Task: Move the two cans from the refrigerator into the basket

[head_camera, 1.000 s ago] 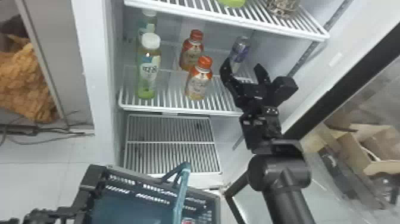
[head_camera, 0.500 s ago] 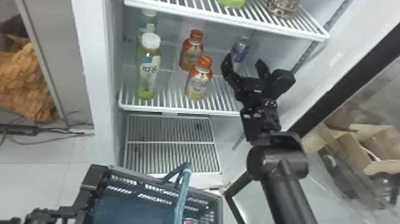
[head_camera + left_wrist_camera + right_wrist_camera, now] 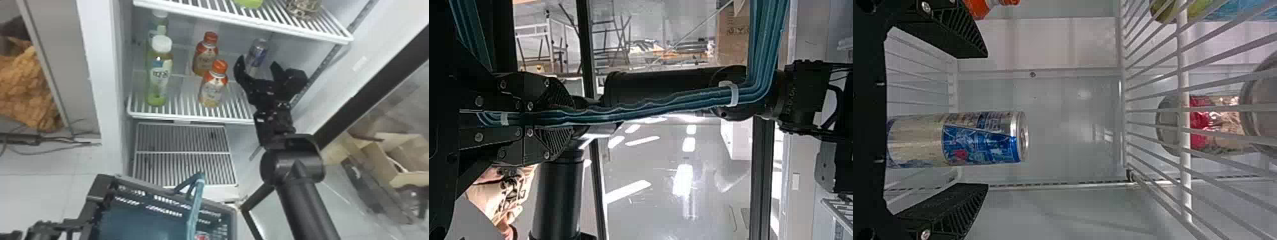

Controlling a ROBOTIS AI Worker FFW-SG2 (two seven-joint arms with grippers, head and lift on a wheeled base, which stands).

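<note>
In the head view, the can (image 3: 259, 49) stands on the fridge's wire shelf (image 3: 186, 117) at one o'clock, between the right gripper's (image 3: 258, 62) spread fingers. The basket (image 3: 159, 191) is at seven o'clock, the pale tiled floor (image 3: 38, 198) at eight, opened cardboard boxes (image 3: 380, 156) at four.

In the left wrist view, the left gripper (image 3: 571, 118) is closed on the basket's teal handle; the glossy floor shines.

In the right wrist view, the can is silver, its label blue with a red mark.

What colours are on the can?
The can is mostly silver and blue, best in the right wrist view.
</note>
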